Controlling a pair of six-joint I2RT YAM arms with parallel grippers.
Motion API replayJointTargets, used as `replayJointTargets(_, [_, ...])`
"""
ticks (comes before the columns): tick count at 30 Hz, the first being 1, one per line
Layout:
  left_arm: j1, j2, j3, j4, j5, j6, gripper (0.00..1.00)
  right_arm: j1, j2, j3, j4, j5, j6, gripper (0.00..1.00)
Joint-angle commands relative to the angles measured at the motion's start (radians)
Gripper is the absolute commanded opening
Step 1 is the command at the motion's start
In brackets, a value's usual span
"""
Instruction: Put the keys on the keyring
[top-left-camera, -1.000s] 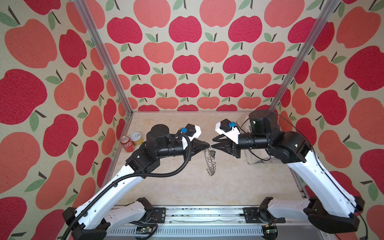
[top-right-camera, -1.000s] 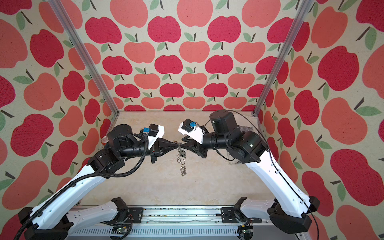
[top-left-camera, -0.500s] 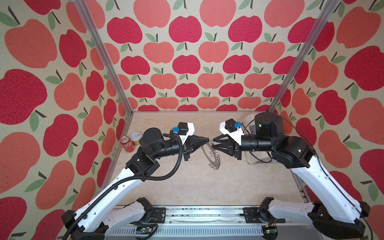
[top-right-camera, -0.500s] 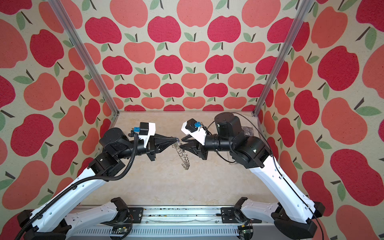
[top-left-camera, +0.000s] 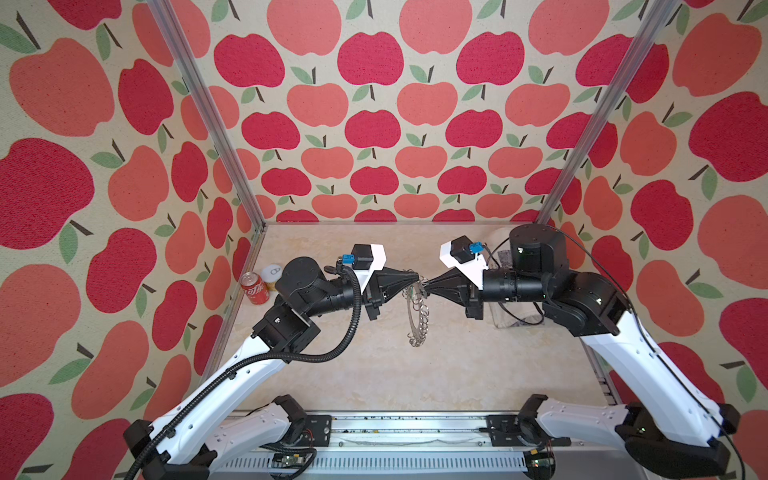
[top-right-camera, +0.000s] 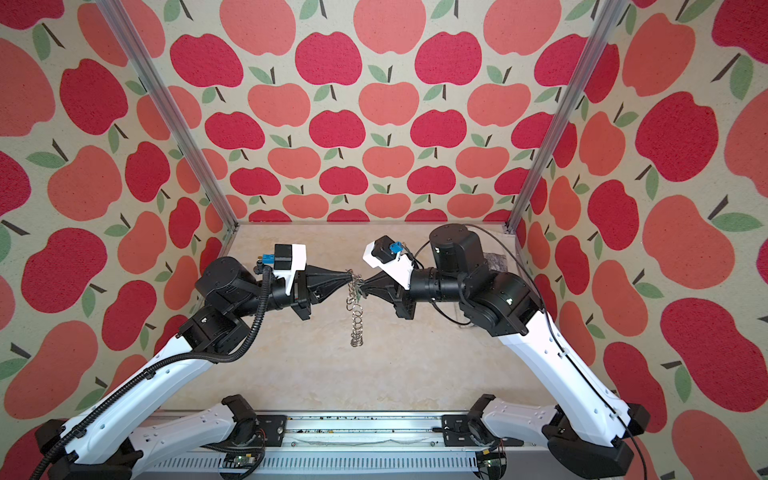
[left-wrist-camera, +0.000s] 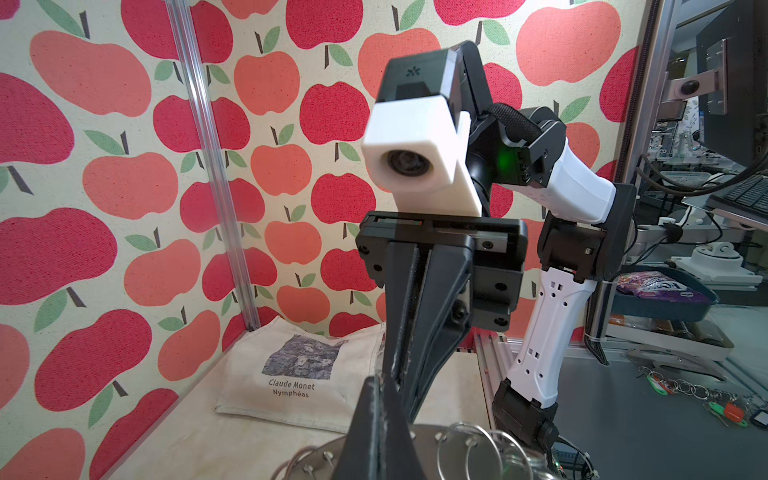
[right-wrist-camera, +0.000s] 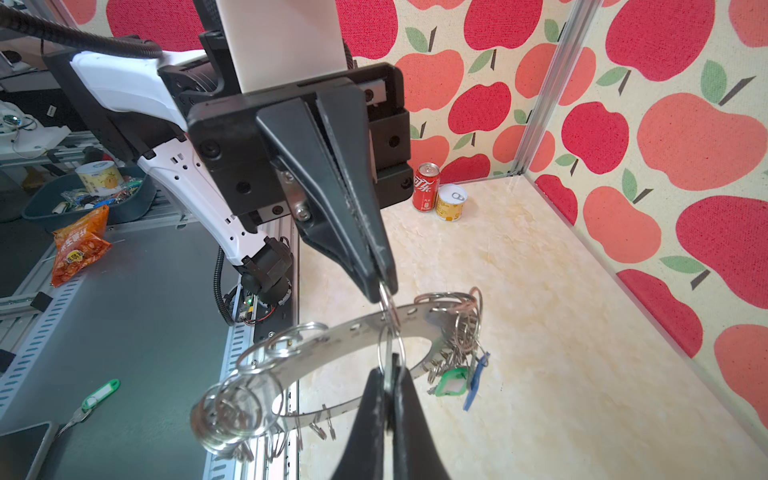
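Two grippers meet tip to tip in mid-air above the table (top-left-camera: 457, 365). Right gripper (right-wrist-camera: 388, 374) has its jaws pressed together on a wire ring at the rim of the keyring (right-wrist-camera: 357, 332). Left gripper (right-wrist-camera: 384, 286) pinches a rim ring from the opposite side. Keyring hangs edge-on between them in both top views, off the table. Keys (right-wrist-camera: 453, 382), one green-tagged and one blue, dangle from its far rim. Further back, red can (top-left-camera: 254, 289) and yellow can (top-left-camera: 272, 274) stand by the left wall. Tote bag (left-wrist-camera: 299, 374) lies in a back corner.

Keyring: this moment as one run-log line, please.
keyring: hanging, gripped at rim | left gripper: shut on keyring | right gripper: shut on keyring
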Motion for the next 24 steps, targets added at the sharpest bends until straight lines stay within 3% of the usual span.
replayJointTargets(1, [0.005,-0.017,-0.016,0.094,-0.013,-0.034,0.0,-0.003,0.003,-0.014,0.032,-0.035,0.017,0.0])
replayJointTargets(20, [0.022,-0.013,-0.107,0.371,-0.038,-0.143,0.0,0.017,0.006,-0.146,0.217,-0.114,0.116,0.0])
replayJointTargets(24, [0.032,-0.02,-0.115,0.371,-0.012,-0.15,0.0,0.007,-0.027,-0.118,0.148,-0.048,0.068,0.28])
